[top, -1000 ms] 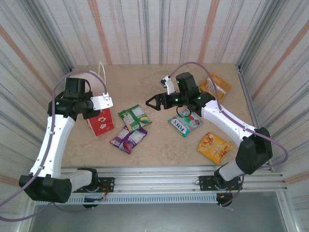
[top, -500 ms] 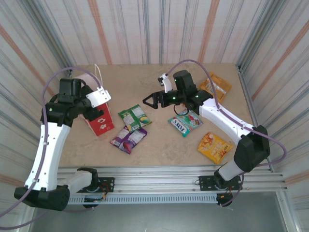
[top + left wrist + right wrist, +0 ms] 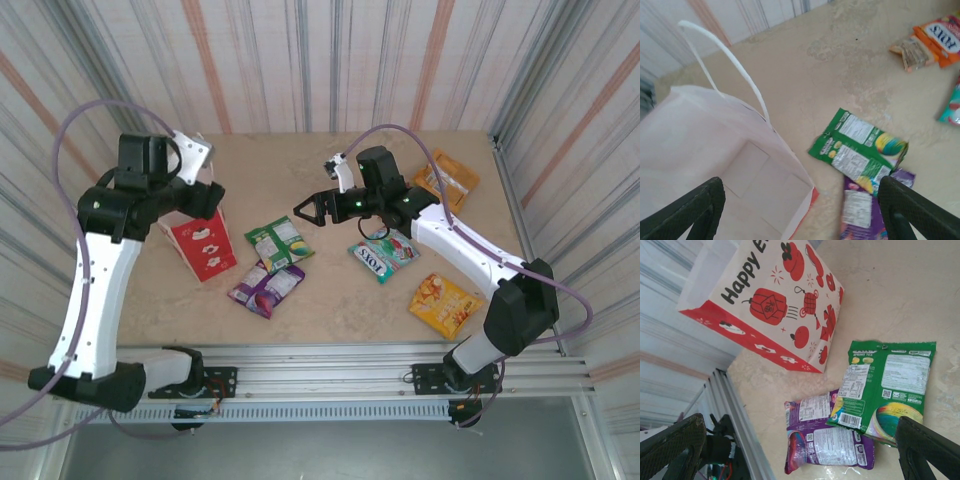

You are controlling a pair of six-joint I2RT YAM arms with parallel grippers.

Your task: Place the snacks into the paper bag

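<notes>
Snacks lie flat on the table: green packet (image 3: 279, 243) overlapping the purple packet (image 3: 266, 288) just beside the paper bag (image 3: 200, 243), teal packet (image 3: 384, 255) and yellow packet (image 3: 444, 303) to the right, orange packet (image 3: 447, 180) at the far right. They're likely light, thin, glossy and slippery, so best pinched at a crimped edge. The bag looks flimsy, is tilted and easy to tip. Left claw (image 3: 800, 210) is wide open and empty over the bag's mouth. Right claw (image 3: 310, 212) is wide open and empty near the green packet.
</notes>
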